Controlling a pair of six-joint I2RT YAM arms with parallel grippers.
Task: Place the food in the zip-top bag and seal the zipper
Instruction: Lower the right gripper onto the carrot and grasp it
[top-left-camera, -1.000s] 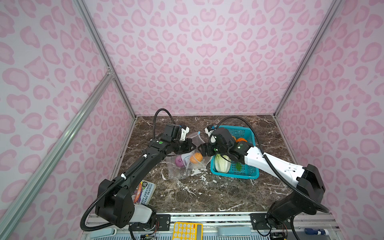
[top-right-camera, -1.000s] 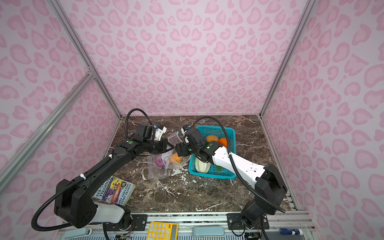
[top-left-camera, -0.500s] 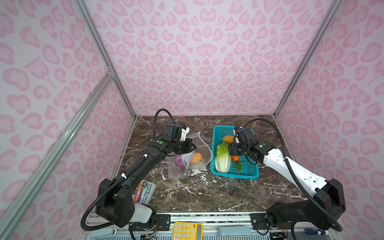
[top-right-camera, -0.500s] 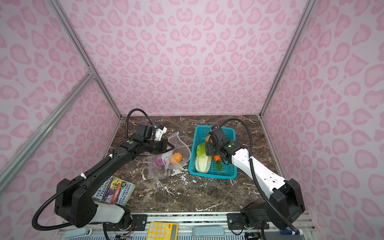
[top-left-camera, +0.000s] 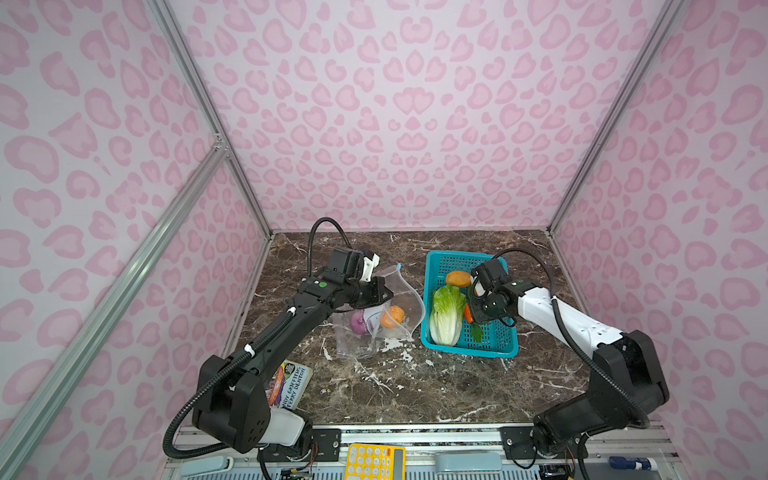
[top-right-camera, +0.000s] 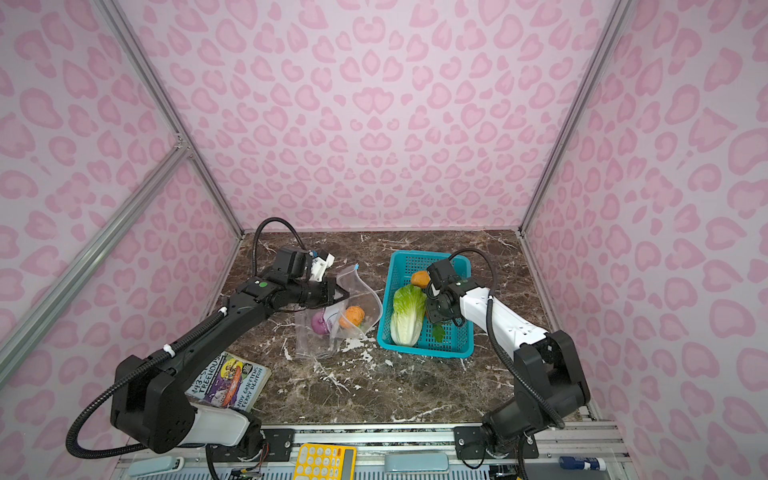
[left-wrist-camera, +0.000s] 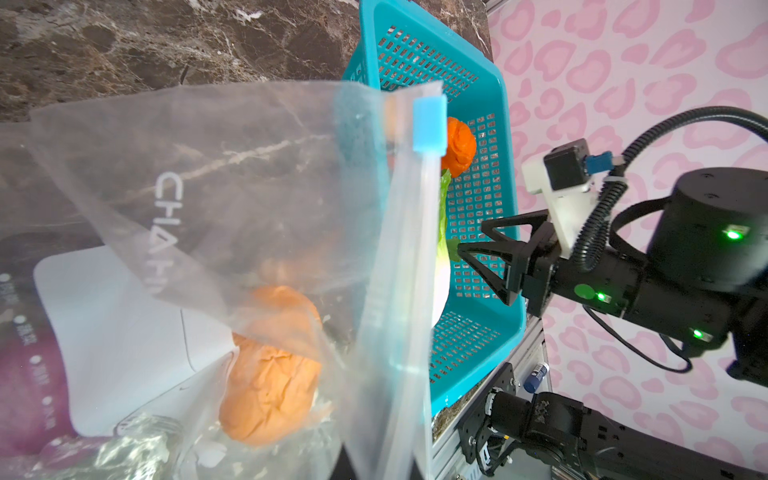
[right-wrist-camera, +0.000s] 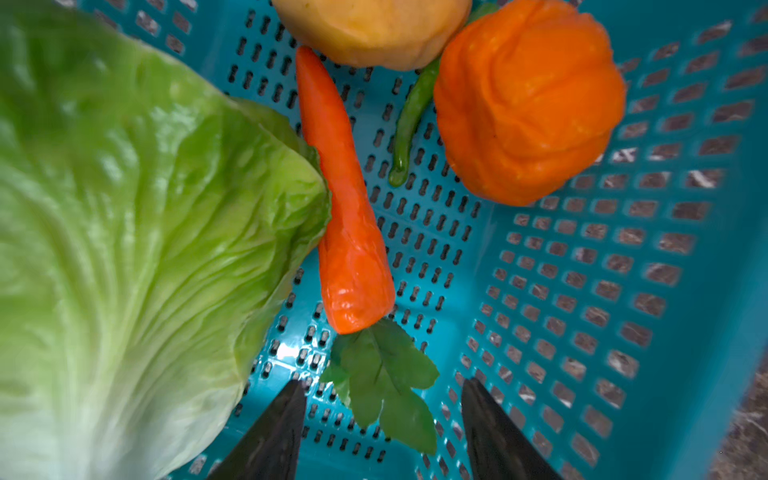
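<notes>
The zip-top bag (top-left-camera: 405, 291) (top-right-camera: 365, 297) lies left of the basket with its mouth held up and open. My left gripper (top-left-camera: 384, 293) (top-right-camera: 343, 296) (left-wrist-camera: 380, 469) is shut on the mouth edge. The zipper (left-wrist-camera: 399, 291) runs to a blue slider (left-wrist-camera: 429, 124). Inside the bag sit a purple onion (top-left-camera: 360, 323) and an orange piece (top-left-camera: 392, 316) (left-wrist-camera: 272, 365). In the teal basket (top-left-camera: 469, 351) (right-wrist-camera: 623, 291) lie the cabbage (top-left-camera: 446, 313) (right-wrist-camera: 124, 249), a carrot (right-wrist-camera: 345, 208), a tan piece (top-left-camera: 458, 278) and an orange piece (right-wrist-camera: 528, 104). My right gripper (top-left-camera: 473, 316) (right-wrist-camera: 382, 382) is open, straddling the carrot's leaves.
A thin green pepper (right-wrist-camera: 411, 120) lies between the carrot and the orange piece. A paperback book (top-left-camera: 291, 384) (top-right-camera: 228, 380) rests at the front left of the marble table. A yellow calculator (top-left-camera: 374, 461) sits on the front rail. Pink patterned walls close in three sides.
My right gripper has swung from the bag's mouth over to the basket and come down over the carrot, its jaws narrowing. The left gripper has kept hold of the bag.
</notes>
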